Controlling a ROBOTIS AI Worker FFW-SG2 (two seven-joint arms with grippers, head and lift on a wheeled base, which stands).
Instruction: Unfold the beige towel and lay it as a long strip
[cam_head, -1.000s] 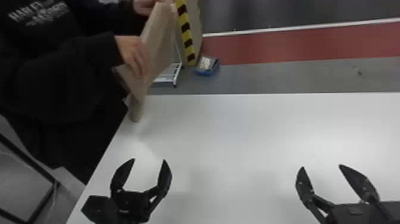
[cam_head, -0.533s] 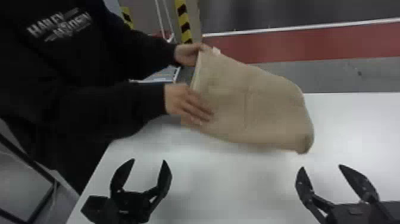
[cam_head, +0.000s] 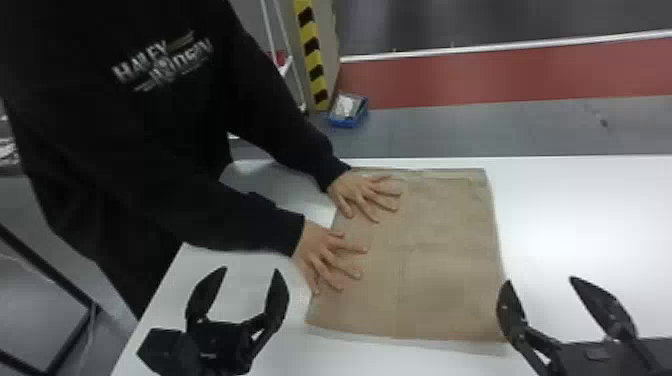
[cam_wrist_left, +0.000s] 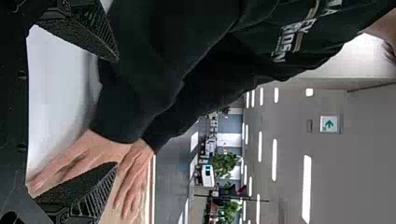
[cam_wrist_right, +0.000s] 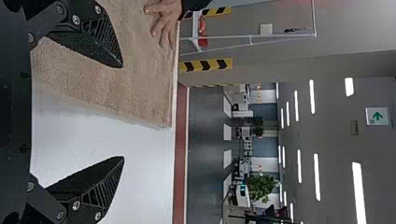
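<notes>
Head view: towel (cam_head: 445, 260) lower centre, flat, looks folded, person's hands (cam_head: 327, 255) on it. Left gripper (cam_head: 250, 270) lower left, right gripper (cam_head: 540, 280) lower right, both spread.
Left wrist: hands close by; wait till clear.
Right wrist: towel edge seen between fingers; pinch top layer only.

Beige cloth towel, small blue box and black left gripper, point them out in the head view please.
Beige cloth towel (cam_head: 445, 270), head view, bare upper surface.
Small blue box (cam_head: 345, 122), head view, near side wall.
Black left gripper (cam_head: 249, 271), head view, midway between its fingertips.
</notes>
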